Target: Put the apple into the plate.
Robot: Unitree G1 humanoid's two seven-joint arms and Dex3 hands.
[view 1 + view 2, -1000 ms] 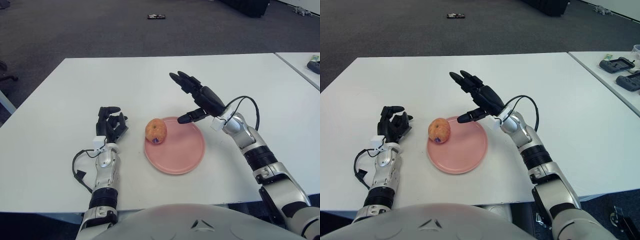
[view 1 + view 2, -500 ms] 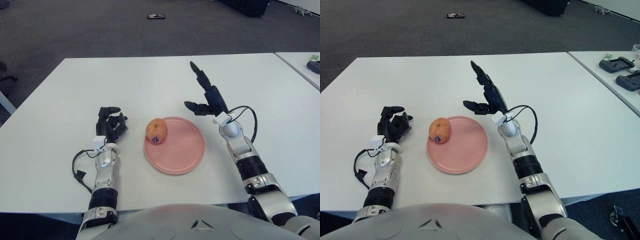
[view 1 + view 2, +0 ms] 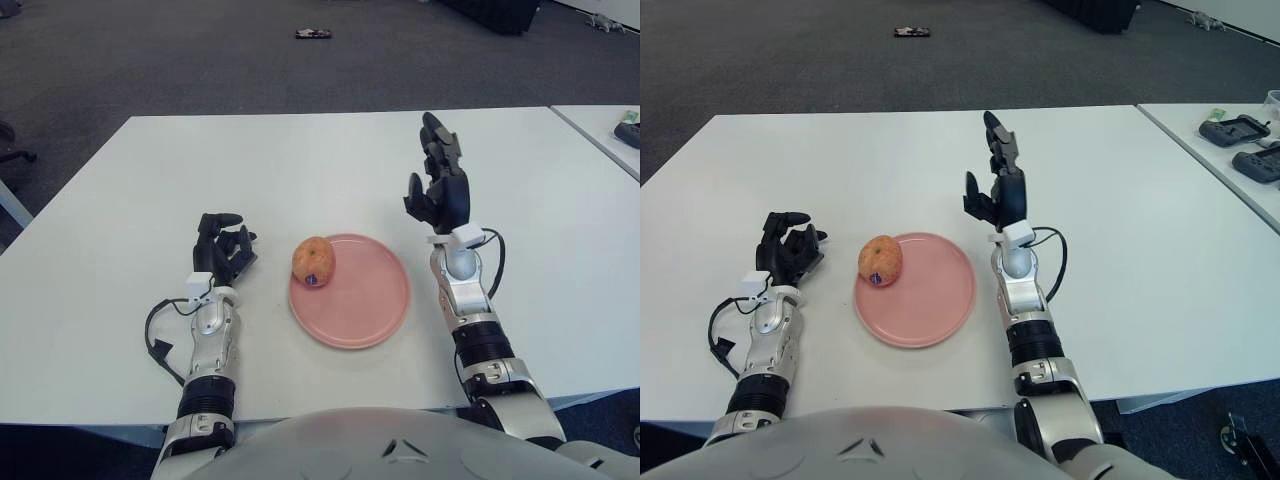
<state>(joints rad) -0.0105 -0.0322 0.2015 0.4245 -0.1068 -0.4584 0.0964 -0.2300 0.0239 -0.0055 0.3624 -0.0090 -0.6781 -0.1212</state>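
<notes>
I judge the job done: the apple sits on the plate's left rim around the middle of the counter, my right hand raised, fingers spread and empty.

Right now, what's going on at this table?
Nothing is being held. The apple sits on the left edge of the pink plate on the white table. The right hand is raised, open and empty, to the right of the plate, fingers pointing up and away. The left hand shows to the left of the plate, fingers loosely curled, holding nothing. Judging by how things lie, the apple looks already placed.
</notes>
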